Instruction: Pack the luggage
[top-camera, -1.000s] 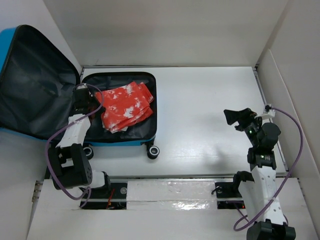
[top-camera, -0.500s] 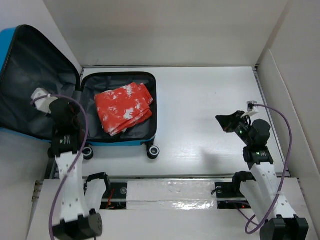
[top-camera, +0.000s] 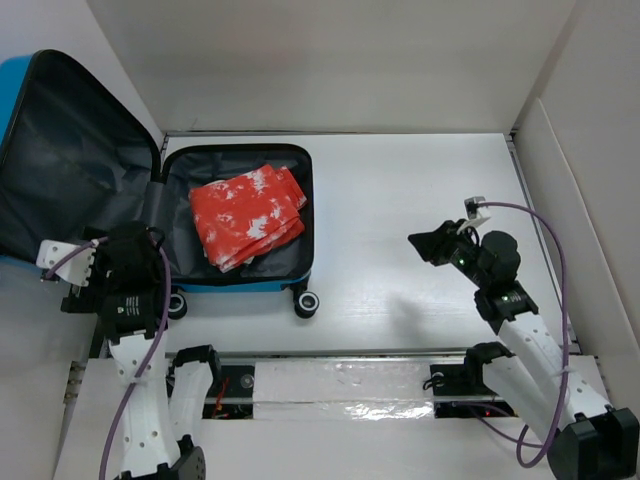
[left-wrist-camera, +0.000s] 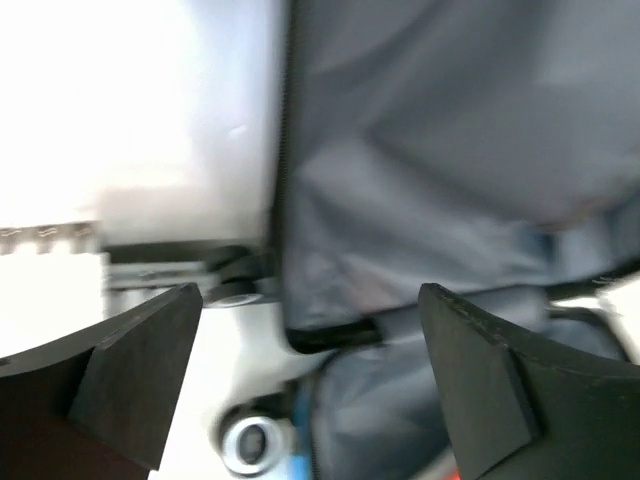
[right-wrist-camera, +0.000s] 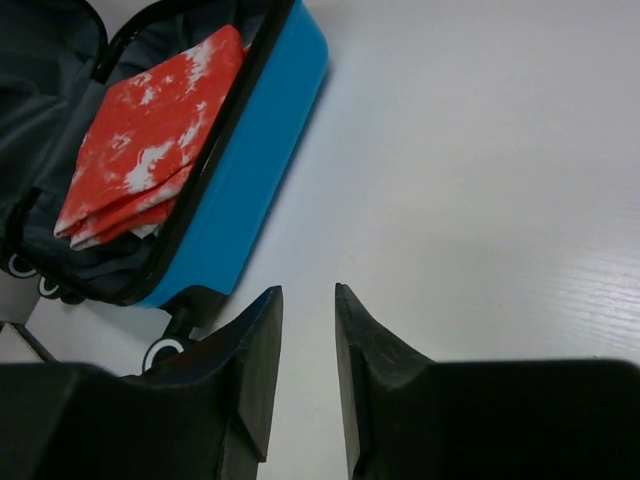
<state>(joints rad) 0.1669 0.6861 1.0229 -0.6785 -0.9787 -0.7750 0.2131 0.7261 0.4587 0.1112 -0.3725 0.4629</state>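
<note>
Change: the left pincer (left-wrist-camera: 307, 300) has swung out of the luggage (top-camera: 240, 284) to the lid's near edge; the right pincer (right-wrist-camera: 306, 293) has come leftward.
Pincers: left wide, empty; right a narrow gap, empty.
Luggage: open at the left-back of the white surface (top-camera: 420, 190), folded red cloth (top-camera: 247, 215) inside.
Room: white walls around.
Unclear: left wrist view blurred.

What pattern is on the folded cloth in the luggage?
The cloth is red-orange with white splotches, clearest in the right wrist view.
</note>
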